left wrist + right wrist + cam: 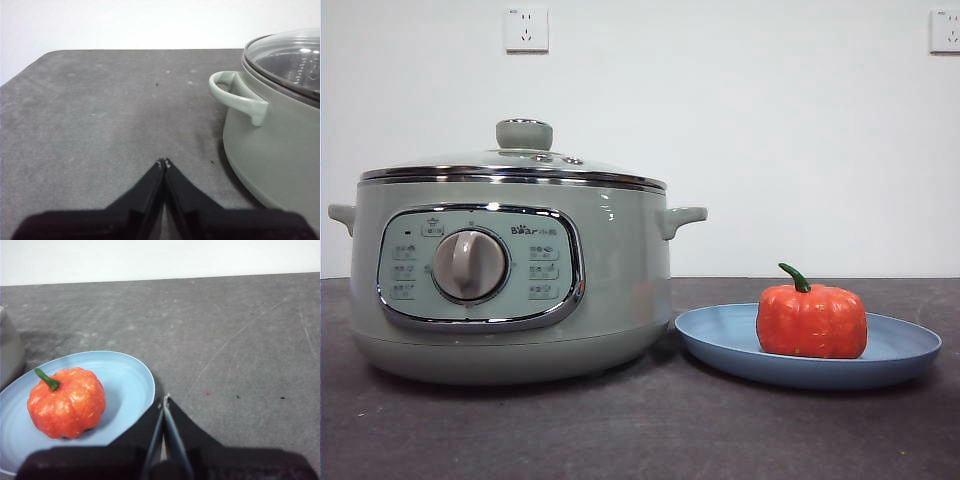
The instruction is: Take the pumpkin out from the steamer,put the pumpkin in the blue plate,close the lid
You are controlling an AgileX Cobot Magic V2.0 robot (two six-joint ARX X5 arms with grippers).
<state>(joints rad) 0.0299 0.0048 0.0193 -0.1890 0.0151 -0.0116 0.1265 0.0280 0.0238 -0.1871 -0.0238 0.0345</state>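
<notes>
Closest to the front camera is the bare dark table (620, 430); on it, side by side, stand the steamer (510, 290) and the blue plate (900, 355), the plate's rim reaching just beside the pot's base. Both grippers are out of that view, so the wrist cameras have to place them.

Seen from the right wrist, the right gripper (165, 399) has its two black jaws pressed together tip to tip, with nothing between them. Its tips sit just outside the plate's rim (142, 375), and the pumpkin (66, 401) rests inside the plate, off to one side of the fingers and clear of them, its green stem up and leaning.

Seen from the left wrist, the left gripper (164, 162) is likewise closed and empty. It hangs over bare table, with the steamer (275, 145) off to one side of the tips, apart from them, one small side handle turned toward them.

Farther back, the lid (515, 165) sits flat on the pot, its chrome rim seated all round and the knob on top. Two wall sockets (526, 30) show on the white wall behind.

Judging by how things lie, all three steps look done: pumpkin out of the pot and on the plate, lid shut. Nothing appears left to do beyond the arms resting.
</notes>
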